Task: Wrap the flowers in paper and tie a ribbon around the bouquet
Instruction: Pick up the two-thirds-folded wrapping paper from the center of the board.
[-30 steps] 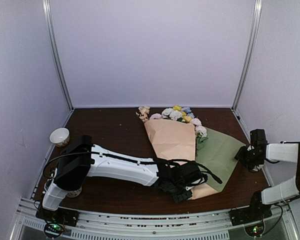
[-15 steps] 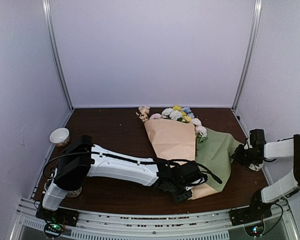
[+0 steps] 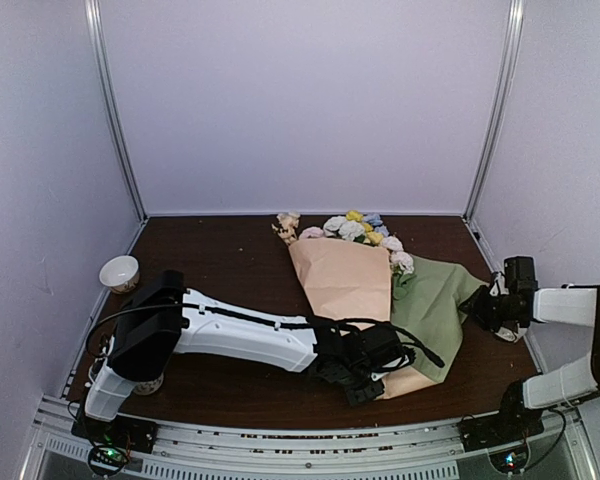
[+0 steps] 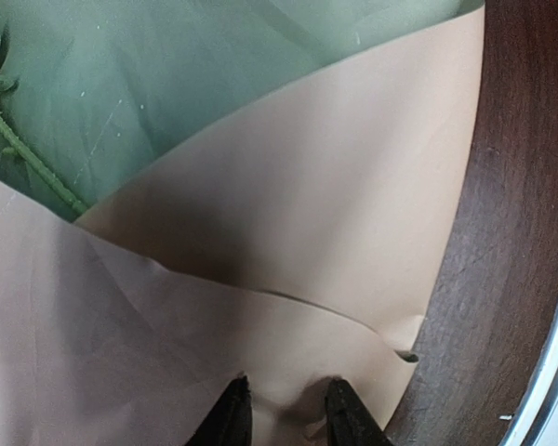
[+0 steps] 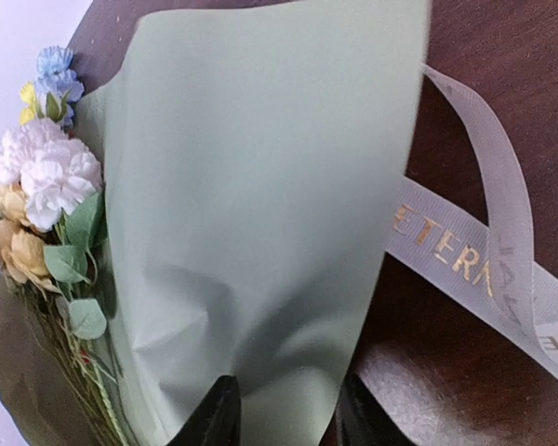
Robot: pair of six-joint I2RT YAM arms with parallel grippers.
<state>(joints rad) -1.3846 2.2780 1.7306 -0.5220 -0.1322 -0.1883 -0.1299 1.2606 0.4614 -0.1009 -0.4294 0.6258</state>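
The bouquet (image 3: 345, 275) lies in the middle of the tabletop (image 3: 220, 260), its narrow end toward the near edge and the flowers (image 3: 355, 228) fanned out toward the back wall, with white, yellow, pink and blue heads bunched together. The paper (image 4: 335, 232) is folded peach-side out across the stems, and a sage-green flap spreads off to the right of the bundle. In the left wrist view a thin green stem shows against the green surface above the peach fold. The right edge of that green flap is lifted off the tabletop, and the right claw (image 5: 288, 418) is part open around it, the edge running between its two dark fingers in the right wrist view. Just beside the flap, on the dark wood, lies the ribbon (image 5: 484, 269), a pale, see-through band with gold lettering, one end running in behind the green sheet. The left claw (image 4: 284, 418) is down at the narrow end of the bouquet, close to the near edge of the tabletop. Its fingertips (image 4: 232, 418) stand a little apart and rest on the peach paper, which wrinkles between them; I cannot tell whether they actually grip it. The left arm stretches low across the tabletop from the left. A small white bowl (image 3: 119, 272) stands at the left edge, well apart from the bouquet.
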